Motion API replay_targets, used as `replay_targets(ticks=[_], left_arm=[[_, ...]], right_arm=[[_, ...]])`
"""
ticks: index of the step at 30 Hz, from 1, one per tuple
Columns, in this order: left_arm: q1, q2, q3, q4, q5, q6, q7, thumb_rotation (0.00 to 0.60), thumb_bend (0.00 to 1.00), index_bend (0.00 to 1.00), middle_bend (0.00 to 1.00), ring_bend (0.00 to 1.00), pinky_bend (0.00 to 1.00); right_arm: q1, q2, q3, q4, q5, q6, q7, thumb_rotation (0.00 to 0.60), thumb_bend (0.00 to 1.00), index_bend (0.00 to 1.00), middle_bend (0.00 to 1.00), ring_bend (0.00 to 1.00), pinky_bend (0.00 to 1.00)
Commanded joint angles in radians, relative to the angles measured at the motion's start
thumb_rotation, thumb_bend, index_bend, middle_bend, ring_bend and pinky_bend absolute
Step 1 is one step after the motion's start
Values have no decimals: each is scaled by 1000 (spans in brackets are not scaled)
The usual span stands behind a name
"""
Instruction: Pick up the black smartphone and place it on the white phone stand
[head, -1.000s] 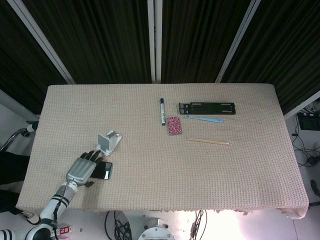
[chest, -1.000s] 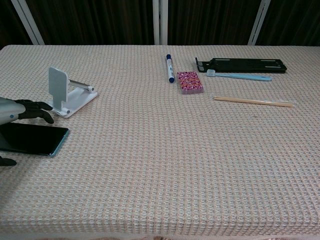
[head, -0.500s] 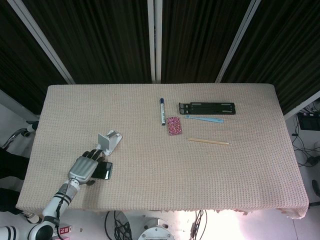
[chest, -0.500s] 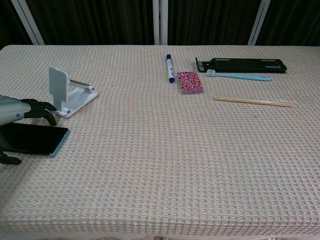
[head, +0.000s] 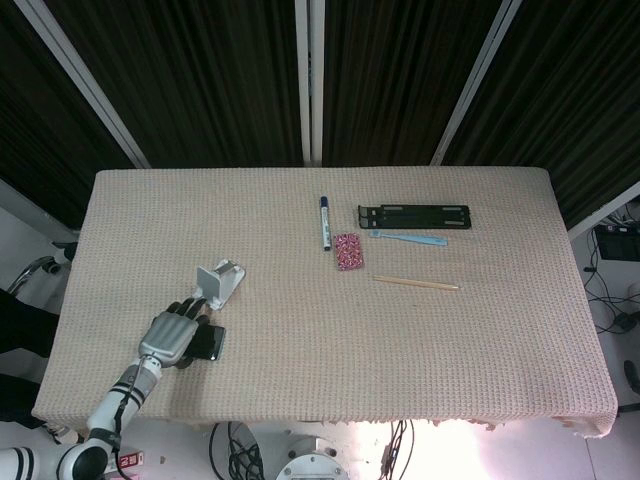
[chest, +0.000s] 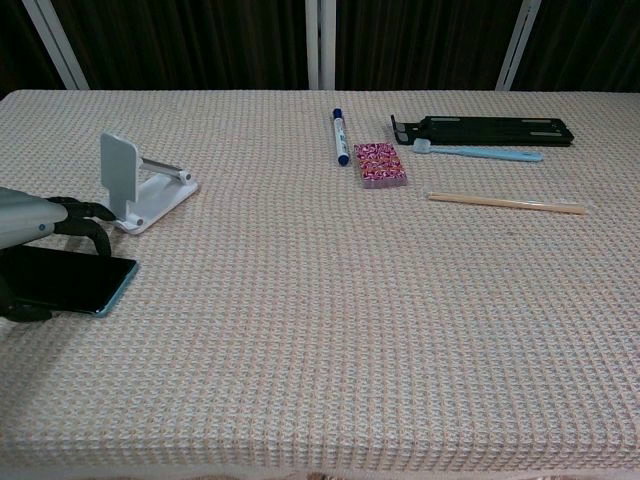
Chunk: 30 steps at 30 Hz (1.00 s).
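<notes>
Near front-left table edge, left hand (head: 172, 337) over phone (chest: 70, 281), fingers curled round it. Just behind, touching stand (chest: 140, 187).

Even, bright overhead light; both views sharp. Counter (head: 320, 330) cloth evenly lit in head view, weave crisp in chest view. Shadows faint and short. Dark curtains (head: 200, 80) behind swallow detail. Overexposed white glare below counter's front edge in head view. Slight softness at the chest view's near edge.
</notes>
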Motion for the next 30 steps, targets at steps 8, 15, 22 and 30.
replay_targets(ticks=[8, 15, 22, 30], left_arm=[[-3, 1, 9, 7, 18, 13, -40, 600, 268, 488, 0, 0, 146], [30, 22, 13, 3, 71, 45, -133, 600, 276, 560, 0, 0, 146], [68, 41, 6, 22, 125, 48, -291, 600, 295, 580, 230, 0, 146], [118, 65, -19, 64, 207, 40, -570, 600, 351, 604, 447, 48, 148]], right_arm=[[2, -2, 0, -1, 3, -8, -4, 600, 301, 0, 0, 0, 0], [3, -2, 0, -1, 2, -9, -5, 600, 301, 0, 0, 0, 0], [1, -2, -1, -1, -1, -5, -4, 600, 301, 0, 0, 0, 0], [-2, 1, -2, -8, -3, -1, -10, 600, 301, 0, 0, 0, 0]])
